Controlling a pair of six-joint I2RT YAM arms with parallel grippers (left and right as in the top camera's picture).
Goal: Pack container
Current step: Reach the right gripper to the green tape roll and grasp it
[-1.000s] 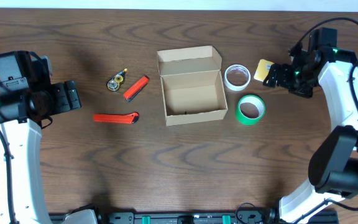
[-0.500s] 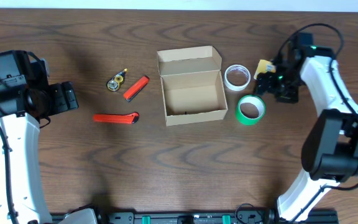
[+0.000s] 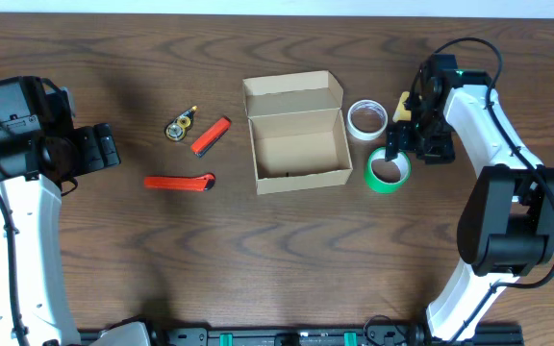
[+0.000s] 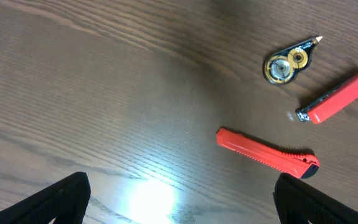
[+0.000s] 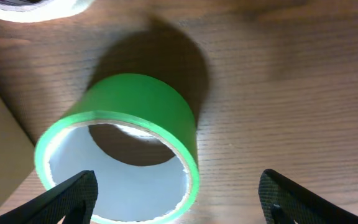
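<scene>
**Q:** Where does the container stand?
**A:** Mid-table, lid open, with nothing inside that I can see. My right gripper, jaws spread wide, hovers over the green tape roll, which lies just beside the container's wall. My left gripper is likewise spread.
**Q:** Risk?
**A:** A finger may strike the rim and shove the roll into the container.

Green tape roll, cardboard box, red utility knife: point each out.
green tape roll (image 5: 138,98), right wrist view, on its green outer wall.
cardboard box (image 3: 301,152), overhead view, on the bare inner floor.
red utility knife (image 4: 266,154), left wrist view, on the middle of the handle.
</scene>
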